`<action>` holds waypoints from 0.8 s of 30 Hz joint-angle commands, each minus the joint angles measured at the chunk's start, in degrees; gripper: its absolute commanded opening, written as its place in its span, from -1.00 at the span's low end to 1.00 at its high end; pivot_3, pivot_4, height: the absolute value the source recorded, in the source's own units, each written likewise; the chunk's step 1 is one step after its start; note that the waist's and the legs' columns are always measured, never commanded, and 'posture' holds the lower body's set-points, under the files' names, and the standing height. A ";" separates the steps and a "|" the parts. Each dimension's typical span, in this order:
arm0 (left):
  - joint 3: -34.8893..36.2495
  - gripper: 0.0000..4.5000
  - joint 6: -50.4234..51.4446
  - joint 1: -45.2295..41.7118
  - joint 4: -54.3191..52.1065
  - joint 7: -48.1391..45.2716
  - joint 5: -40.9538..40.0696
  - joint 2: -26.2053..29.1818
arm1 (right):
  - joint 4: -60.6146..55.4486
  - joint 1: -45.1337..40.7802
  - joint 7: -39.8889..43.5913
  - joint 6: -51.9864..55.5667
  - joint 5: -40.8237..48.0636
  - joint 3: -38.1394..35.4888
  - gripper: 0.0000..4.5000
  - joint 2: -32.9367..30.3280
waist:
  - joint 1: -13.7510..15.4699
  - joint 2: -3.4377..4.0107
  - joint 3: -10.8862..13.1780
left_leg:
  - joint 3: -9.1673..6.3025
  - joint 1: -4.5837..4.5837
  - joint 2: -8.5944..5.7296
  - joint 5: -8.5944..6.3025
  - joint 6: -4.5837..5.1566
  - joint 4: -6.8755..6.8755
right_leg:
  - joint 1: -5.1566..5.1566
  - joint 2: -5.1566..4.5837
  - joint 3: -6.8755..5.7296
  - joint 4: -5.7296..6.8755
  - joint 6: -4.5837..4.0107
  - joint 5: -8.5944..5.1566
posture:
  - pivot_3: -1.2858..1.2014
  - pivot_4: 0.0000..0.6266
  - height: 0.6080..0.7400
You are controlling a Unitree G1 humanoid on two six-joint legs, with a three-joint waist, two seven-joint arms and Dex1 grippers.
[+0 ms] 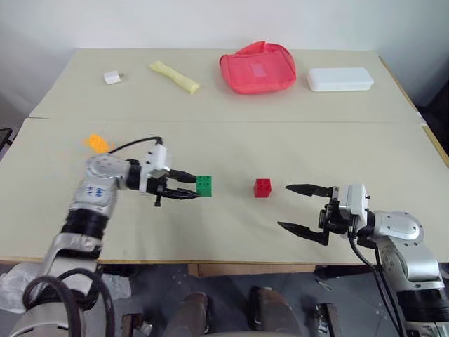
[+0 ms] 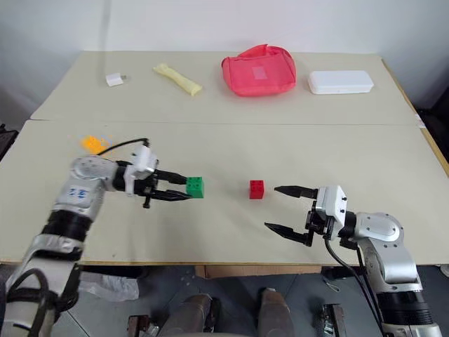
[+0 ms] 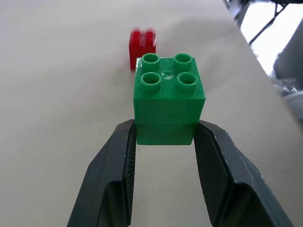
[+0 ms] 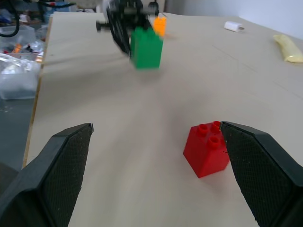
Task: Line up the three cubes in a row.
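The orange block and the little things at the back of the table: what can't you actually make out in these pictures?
- Orange block: blurred in the left eye view, so its studs cannot be made out; in the right wrist view the green block covers part of it.
- White charger: too small in the left eye view to read any detail.
- Red block: blurred in the left wrist view, partly behind the green block, which the left pincer grips.

Three toy cubes on the bench point(image 1: 280, 147): one green cube point(image 1: 205, 185), one red cube point(image 1: 262, 187), one orange cube point(image 1: 97, 143); also one white charger point(image 1: 112, 77), one yellow packet point(image 1: 174, 76), one red pouch point(image 1: 257, 68), one white box point(image 1: 339, 79).
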 commanded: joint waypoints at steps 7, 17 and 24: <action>0.22 -0.36 -15.50 -8.57 22.76 2.37 7.58 -7.24 | -8.01 6.86 -5.90 0.00 0.41 -4.10 1.00 -0.26 | 0.46 -0.13 0.07 | 0.02 -0.03 -0.07 0.04 0.09 0.08 | 0.02 -0.07 0.01 0.03 0.09 0.05 | 0.03 -0.52 1.00; 1.74 -0.36 -18.04 -12.41 29.65 4.44 10.60 -10.64 | -10.40 12.70 -9.55 -0.26 0.37 -7.48 1.00 -0.67 | 0.49 -0.21 0.08 | -0.02 -0.04 -0.19 0.10 0.18 0.10 | 0.06 -0.14 -0.01 0.04 0.18 0.09 | 0.03 -0.52 1.00; 2.98 -0.04 -18.51 -12.47 30.10 4.16 11.02 -11.00 | -10.29 12.09 -9.39 0.07 0.35 -6.93 1.00 -0.77 | 0.39 -0.21 0.08 | -0.02 -0.04 -0.18 0.11 0.19 0.10 | 0.05 -0.14 0.00 0.05 0.18 0.10 | 0.03 -0.52 1.00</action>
